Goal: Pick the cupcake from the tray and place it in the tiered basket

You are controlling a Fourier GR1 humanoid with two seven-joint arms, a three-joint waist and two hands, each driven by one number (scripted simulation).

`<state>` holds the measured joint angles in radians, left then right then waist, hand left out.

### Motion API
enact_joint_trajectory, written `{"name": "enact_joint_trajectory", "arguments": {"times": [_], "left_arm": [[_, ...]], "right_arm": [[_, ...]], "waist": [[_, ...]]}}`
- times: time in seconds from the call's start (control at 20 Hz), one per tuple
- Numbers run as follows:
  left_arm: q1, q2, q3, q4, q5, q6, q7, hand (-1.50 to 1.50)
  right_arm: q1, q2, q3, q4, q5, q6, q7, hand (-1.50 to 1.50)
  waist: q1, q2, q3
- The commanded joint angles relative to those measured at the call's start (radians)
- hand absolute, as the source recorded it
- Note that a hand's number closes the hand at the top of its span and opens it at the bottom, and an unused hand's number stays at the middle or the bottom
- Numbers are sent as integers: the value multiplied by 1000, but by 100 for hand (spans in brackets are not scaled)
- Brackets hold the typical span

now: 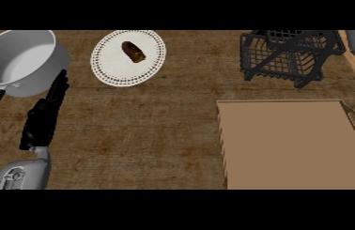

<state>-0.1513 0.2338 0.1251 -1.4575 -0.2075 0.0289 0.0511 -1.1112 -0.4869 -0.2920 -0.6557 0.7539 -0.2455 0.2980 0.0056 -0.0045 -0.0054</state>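
A: Left robot hand (43,112)?
B: Low at the view's left edge, black fingers straight and together, pointing up. Holds nothing. Fingertips sit at the rim of the grey metal pot (29,60); can't tell if they touch.
A: Right?
B: Doesn't show.
A: Cupcake?
B: On the white round tray. Tan cardboard box (288,144), raised rim, lower right, cut by the frame. Black wire tiered basket (289,55) just above it, top right.
A: Else?
B: White round tray (129,57), dotted rim, small brown oblong cupcake (133,51) on it. Brown wood-grain bench (139,130), open stretch between hand and box.
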Motion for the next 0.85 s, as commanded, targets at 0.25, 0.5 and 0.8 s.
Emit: {"name": "enact_joint_trajectory", "arguments": {"times": [0.25,0.5,0.8], "left_arm": [[-18,4,30,39,1,15,-10,0],[44,-33,-16,-26,-30,32,19,0],[26,-18,-7,-58,-21,15,51,0]], "right_arm": [[157,-102,-107,-228,-143,168,173,-150],[331,-218,-211,-419,-290,349,157,-150],[613,-215,-371,-637,-455,412,67,-150]], "waist": [[-36,-6,5],[-49,-9,5],[-33,-3,6]]}}
